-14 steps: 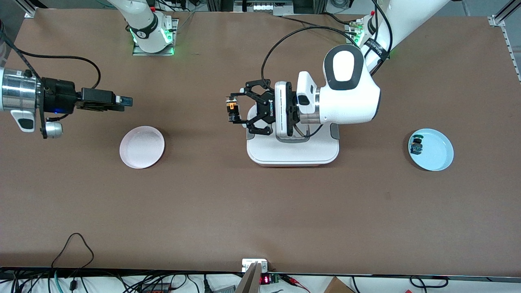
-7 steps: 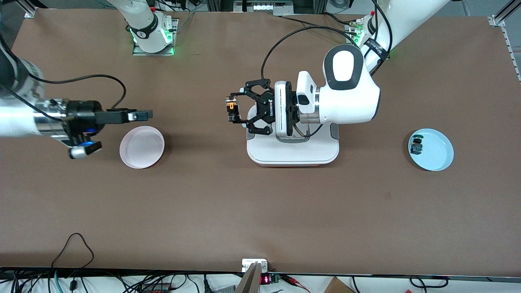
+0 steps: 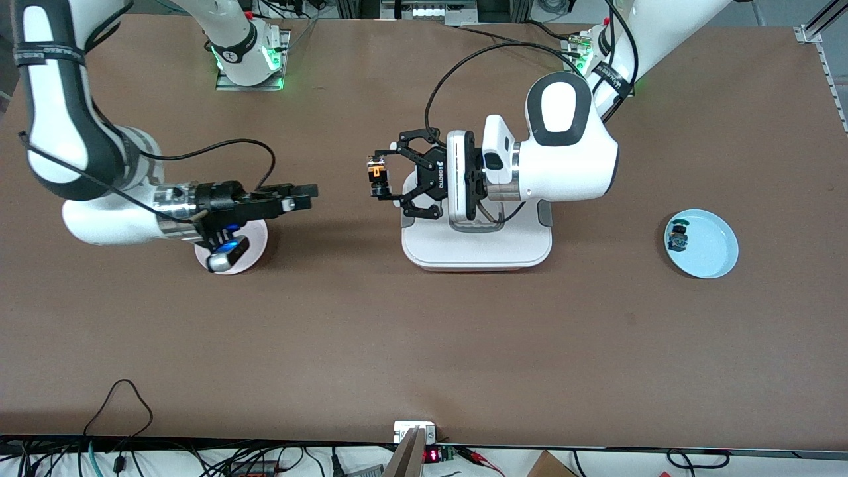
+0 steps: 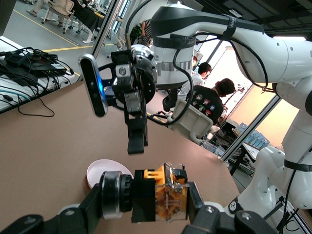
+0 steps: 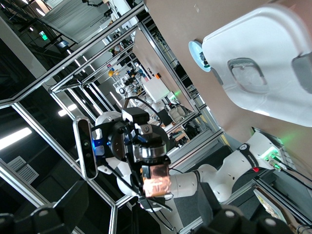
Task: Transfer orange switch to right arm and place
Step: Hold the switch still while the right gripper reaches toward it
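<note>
My left gripper [image 3: 378, 177] is shut on the orange switch [image 3: 376, 173] and holds it sideways in the air, over the table beside the white stand. In the left wrist view the switch [image 4: 165, 197], with its black body and orange block, sits between the two fingers. My right gripper [image 3: 306, 191] is open and empty. It points at the switch from the right arm's end, a short gap away, with its wrist over the pink plate [image 3: 258, 240]. The right wrist view shows the switch [image 5: 156, 181] ahead between its spread fingers.
A white stand [image 3: 477, 248] lies under the left arm's wrist. A light blue plate [image 3: 715, 248] toward the left arm's end holds the blue-and-green small switch [image 3: 678, 238]. Cables run along the table's near edge.
My right arm has swung in from the table's end, over the pink plate, toward the held switch. My left arm and the switch have not moved.
</note>
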`<action>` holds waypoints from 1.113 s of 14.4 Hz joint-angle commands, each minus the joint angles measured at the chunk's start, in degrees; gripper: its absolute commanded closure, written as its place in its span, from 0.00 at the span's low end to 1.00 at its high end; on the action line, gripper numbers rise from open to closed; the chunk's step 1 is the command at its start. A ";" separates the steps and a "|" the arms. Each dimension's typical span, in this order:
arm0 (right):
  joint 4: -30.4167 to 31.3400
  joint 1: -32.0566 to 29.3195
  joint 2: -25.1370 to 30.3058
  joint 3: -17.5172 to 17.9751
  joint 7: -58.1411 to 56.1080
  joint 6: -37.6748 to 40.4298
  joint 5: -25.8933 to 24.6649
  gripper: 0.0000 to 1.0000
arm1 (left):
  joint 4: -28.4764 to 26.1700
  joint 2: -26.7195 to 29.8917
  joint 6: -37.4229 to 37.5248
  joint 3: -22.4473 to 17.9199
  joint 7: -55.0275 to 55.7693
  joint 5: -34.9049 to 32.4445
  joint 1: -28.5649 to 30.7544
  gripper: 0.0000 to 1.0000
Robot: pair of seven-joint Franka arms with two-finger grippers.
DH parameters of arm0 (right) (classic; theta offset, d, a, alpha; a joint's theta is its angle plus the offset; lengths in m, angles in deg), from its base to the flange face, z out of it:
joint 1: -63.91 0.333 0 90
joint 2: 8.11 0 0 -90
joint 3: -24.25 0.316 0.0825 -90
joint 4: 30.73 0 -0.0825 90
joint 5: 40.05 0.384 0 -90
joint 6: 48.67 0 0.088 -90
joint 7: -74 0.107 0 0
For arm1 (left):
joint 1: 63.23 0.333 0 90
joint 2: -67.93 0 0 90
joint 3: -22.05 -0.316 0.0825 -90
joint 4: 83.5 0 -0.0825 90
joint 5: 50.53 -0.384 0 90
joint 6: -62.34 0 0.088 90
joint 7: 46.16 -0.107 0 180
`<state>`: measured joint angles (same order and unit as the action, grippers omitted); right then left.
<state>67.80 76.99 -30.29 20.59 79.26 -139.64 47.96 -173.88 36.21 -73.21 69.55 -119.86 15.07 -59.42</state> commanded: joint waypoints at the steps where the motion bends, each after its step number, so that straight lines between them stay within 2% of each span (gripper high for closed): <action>1: 0.79 3.87 -0.32 -0.29 0.81 -1.22 3.82 0.00 | -0.42 0.52 -0.77 0.66 -2.41 2.69 0.32 1.00; 8: 2.10 6.96 -1.03 -0.12 1.07 -3.60 8.48 0.00 | -0.42 0.43 -0.77 0.58 -2.41 2.69 0.24 1.00; 16: 3.69 7.66 0.47 -0.12 1.07 -3.07 8.58 0.00 | -0.42 0.34 -0.68 0.58 -2.41 2.60 0.15 1.00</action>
<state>69.63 84.33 -31.52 20.65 79.95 -142.83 55.26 -173.88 36.21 -73.21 69.61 -119.96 15.12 -59.49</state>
